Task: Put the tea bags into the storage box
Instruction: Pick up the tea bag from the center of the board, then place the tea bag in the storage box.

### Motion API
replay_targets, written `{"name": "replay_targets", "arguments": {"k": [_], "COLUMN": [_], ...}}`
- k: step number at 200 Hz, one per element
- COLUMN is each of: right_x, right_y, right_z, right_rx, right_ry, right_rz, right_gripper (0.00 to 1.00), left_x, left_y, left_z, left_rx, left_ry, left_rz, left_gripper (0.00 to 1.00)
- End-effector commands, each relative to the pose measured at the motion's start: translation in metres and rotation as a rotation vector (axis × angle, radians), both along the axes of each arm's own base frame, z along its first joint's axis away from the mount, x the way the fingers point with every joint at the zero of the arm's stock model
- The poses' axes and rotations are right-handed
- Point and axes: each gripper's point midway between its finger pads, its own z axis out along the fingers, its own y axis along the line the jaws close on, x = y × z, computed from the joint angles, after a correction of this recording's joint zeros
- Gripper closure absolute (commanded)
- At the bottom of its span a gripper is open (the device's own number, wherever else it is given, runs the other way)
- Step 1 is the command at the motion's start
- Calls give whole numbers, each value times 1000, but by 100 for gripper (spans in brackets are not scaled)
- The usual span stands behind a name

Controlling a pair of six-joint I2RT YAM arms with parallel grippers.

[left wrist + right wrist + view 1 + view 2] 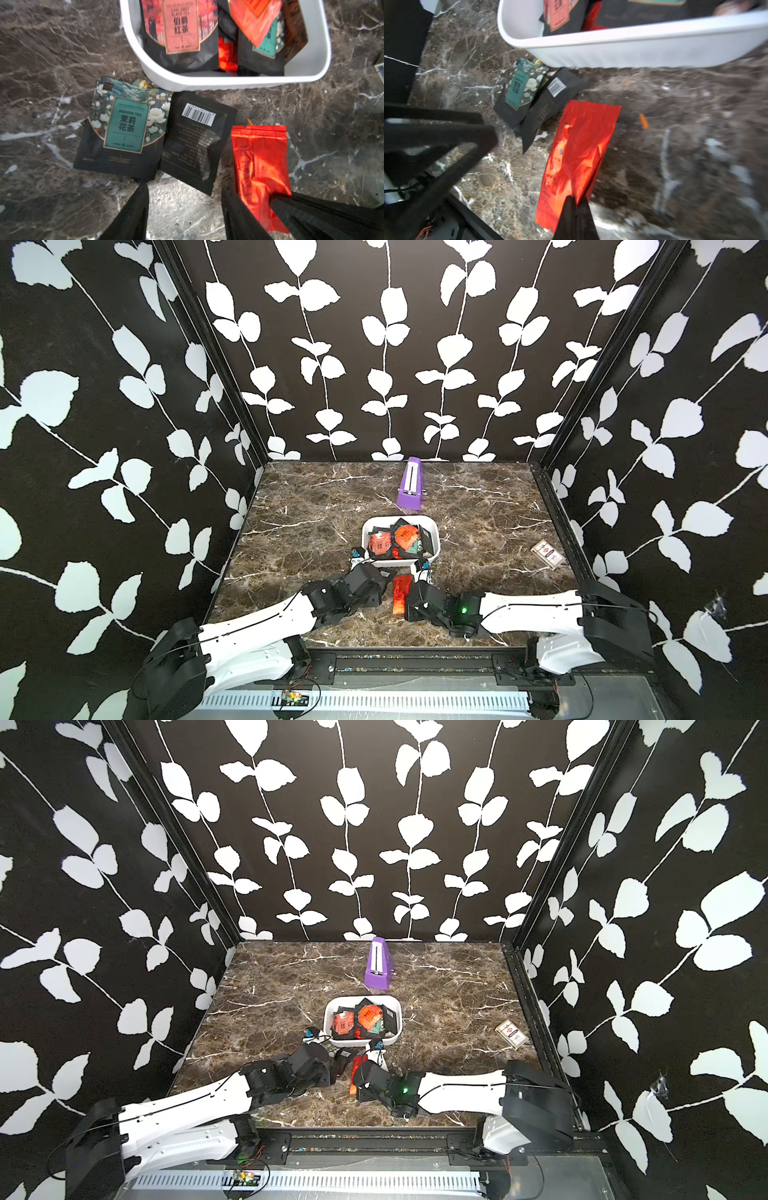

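Nearest, the right hand (pixel 576 205) was clenched on the near end of 1 red tea bag (pixel 581 145). The left hand (pixel 185 189), to its left, stood released and empty. Beyond, a green-faced tea bag (pixel 124 128) and a black tea bag (pixel 195 141) lay on the tabletop (pixel 52 83), just short of the storage box (pixel 228 82). The red tea bag should probably clear the near wall fully before release.

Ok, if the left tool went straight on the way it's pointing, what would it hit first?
Most likely the black barcode tea bag, lying flat just ahead of the open left tool; the storage box wall comes behind it. Height is unclear, so it might skim over.
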Motion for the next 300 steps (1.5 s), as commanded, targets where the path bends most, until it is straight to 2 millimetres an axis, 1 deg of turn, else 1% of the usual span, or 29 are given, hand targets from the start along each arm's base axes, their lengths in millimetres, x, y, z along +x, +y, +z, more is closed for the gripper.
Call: {"name": "replay_targets", "arguments": {"k": [1, 24, 42, 61, 88, 101, 121, 139, 157, 177, 196, 236, 267, 278, 281, 283, 286, 300], "right_x": [7, 11, 13, 16, 21, 24, 30, 37, 48, 61, 77, 117, 150, 160, 163, 165, 168, 180], "right_y": [-14, -27, -35, -42, -46, -49, -54, -53, -51, -44, -35, -9, 10, 15, 15, 18, 19, 21], "right_z": [18, 29, 37, 49, 70, 80, 89, 98, 110, 124, 132, 133, 125, 117, 120, 113, 107, 96], "right_rx": [-67, -89, -98, -104, -74, -67, -51, -12, 28, 66, 72, 72, 39, 22, 27, 15, 6, -18], "right_ry": [-58, -85, -95, -119, -153, -170, -184, -188, -201, -208, -217, -205, -193, -179, -181, -170, -161, -138], "right_rz": [-21, -33, -40, -44, -41, -44, -59, -61, -61, -49, -41, -32, -36, -41, -43, -41, -42, -57], "right_gripper": [100, 100, 100, 100, 100, 100, 100, 100, 100, 100, 100, 100, 100, 100, 100, 100, 100, 100], "left_x": [6, 9, 11, 12, 14, 14, 15, 15, 13, 11, 10, 8, 6, 6, 5, 5, 5, 5], "left_y": [5, 10, 19, 31, 42, 45, 48, 48, 47, 47, 46, 46, 46, 46, 45, 46, 45, 46], "left_z": [17, 26, 29, 27, 26, 27, 26, 25, 22, 18, 13, 10, 5, 4, 4, 4, 4, 4], "left_rx": [1, -21, -12, 19, 44, 44, 33, 15, 1, -11, -27, -31, -25, -25, -23, -22, -21, -8], "left_ry": [-71, -119, -147, -156, -164, -173, -183, -182, -173, -166, -157, -142, -126, -120, -119, -118, -117, -115], "left_rz": [8, 16, 45, 89, 139, 153, 175, 181, 180, 184, 182, 185, 184, 181, 180, 181, 179, 173], "left_gripper": [43, 37, 32, 31, 30, 30, 30, 30, 30, 30, 29, 29, 29, 29, 29, 30, 30, 32]}}
